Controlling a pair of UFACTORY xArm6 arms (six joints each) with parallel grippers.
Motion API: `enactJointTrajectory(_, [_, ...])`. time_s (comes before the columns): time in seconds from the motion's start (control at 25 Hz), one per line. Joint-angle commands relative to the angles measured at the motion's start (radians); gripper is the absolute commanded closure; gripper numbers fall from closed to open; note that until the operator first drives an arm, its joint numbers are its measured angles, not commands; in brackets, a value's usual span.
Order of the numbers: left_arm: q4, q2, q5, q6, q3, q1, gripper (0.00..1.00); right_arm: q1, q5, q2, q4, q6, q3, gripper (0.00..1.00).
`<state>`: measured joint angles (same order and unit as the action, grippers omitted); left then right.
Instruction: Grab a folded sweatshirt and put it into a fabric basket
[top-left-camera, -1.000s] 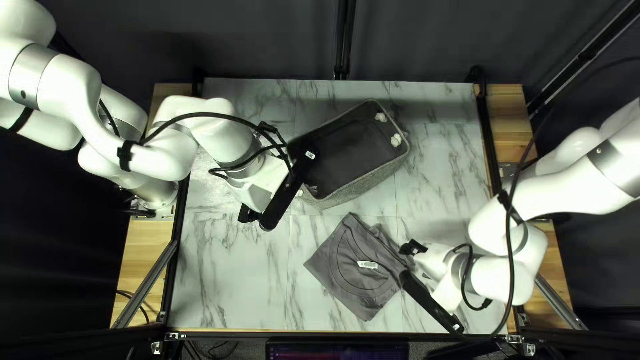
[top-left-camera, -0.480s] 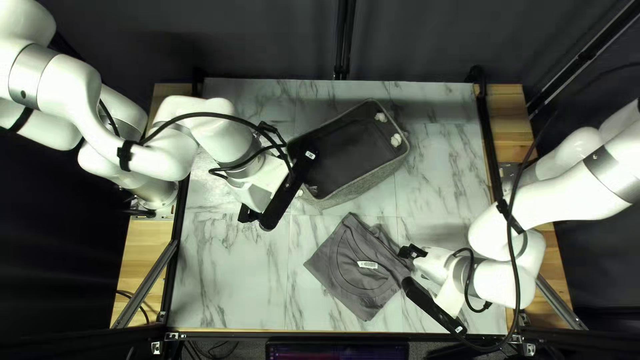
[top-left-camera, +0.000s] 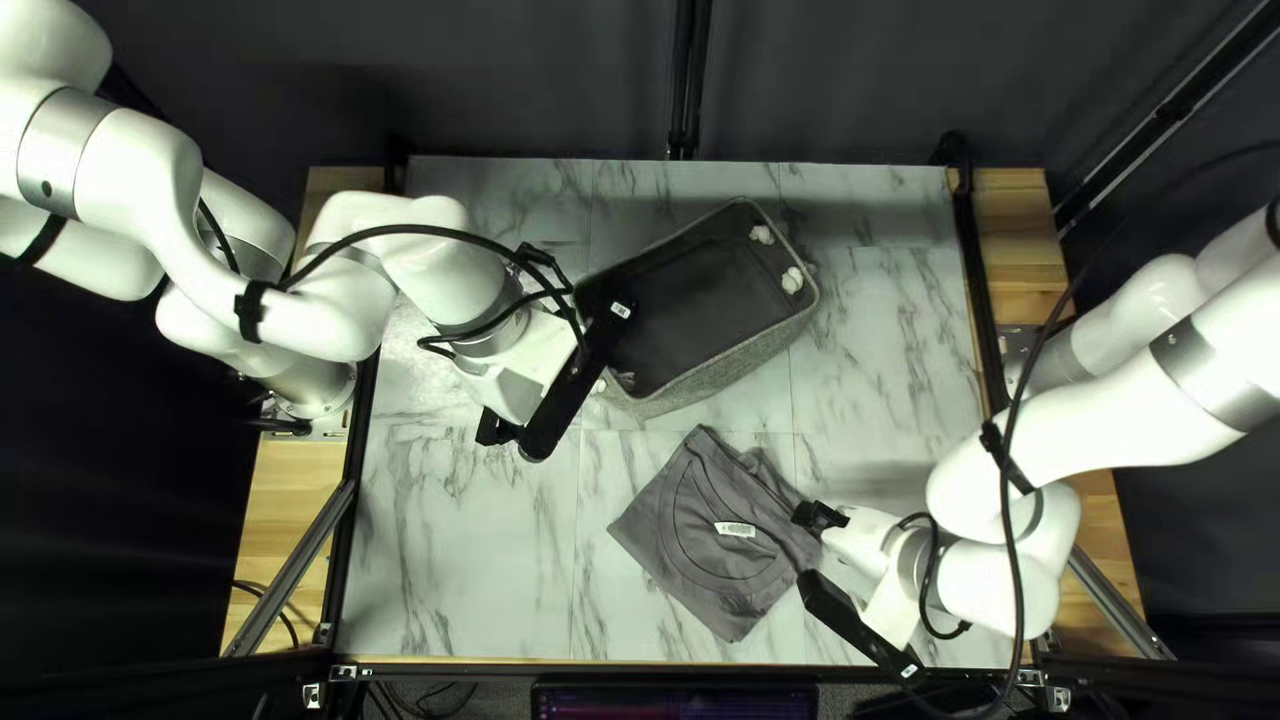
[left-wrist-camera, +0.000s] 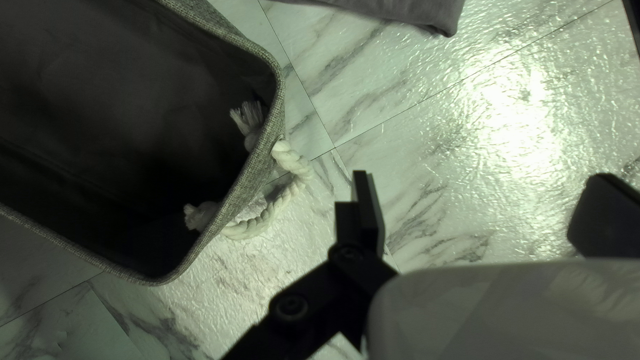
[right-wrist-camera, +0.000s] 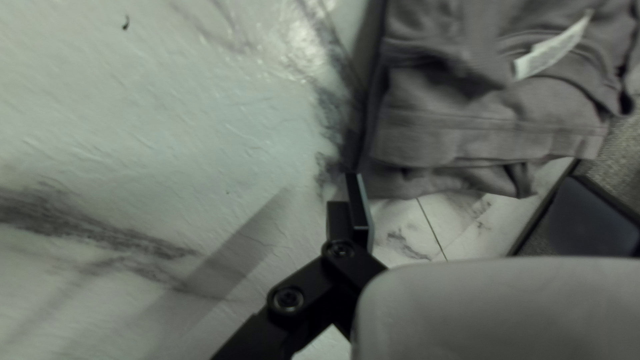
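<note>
Right gripper (right-wrist-camera: pixel 470 181): open by sweatshirt (top-left-camera: pixel 700 567), maybe for your grab.
Left gripper (left-wrist-camera: pixel 481 175): open, away from sweatshirt.
Basket (top-left-camera: pixel 727 375): near sweatshirt, maybe for your drop.

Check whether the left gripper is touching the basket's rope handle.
Apart. The left wrist view shows marbled tabletop between the white rope handle and the left gripper, its fingers standing open.
</note>
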<state>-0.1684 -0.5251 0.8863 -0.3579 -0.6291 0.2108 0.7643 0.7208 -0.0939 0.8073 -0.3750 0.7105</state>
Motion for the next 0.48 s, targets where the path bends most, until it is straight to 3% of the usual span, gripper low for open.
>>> enactJointTrajectory(0.04, [0.0, 0.0, 0.0, 0.0, 0.0, 0.0, 0.0, 0.007, 0.019, -0.025, 0.011, 0.008, 0.023, 0.0])
enactJointTrajectory(0.48, [0.0, 0.0, 0.0, 0.0, 0.0, 0.0, 0.0, -0.011, 0.004, -0.125, 0.023, 0.021, 0.093, 0.0])
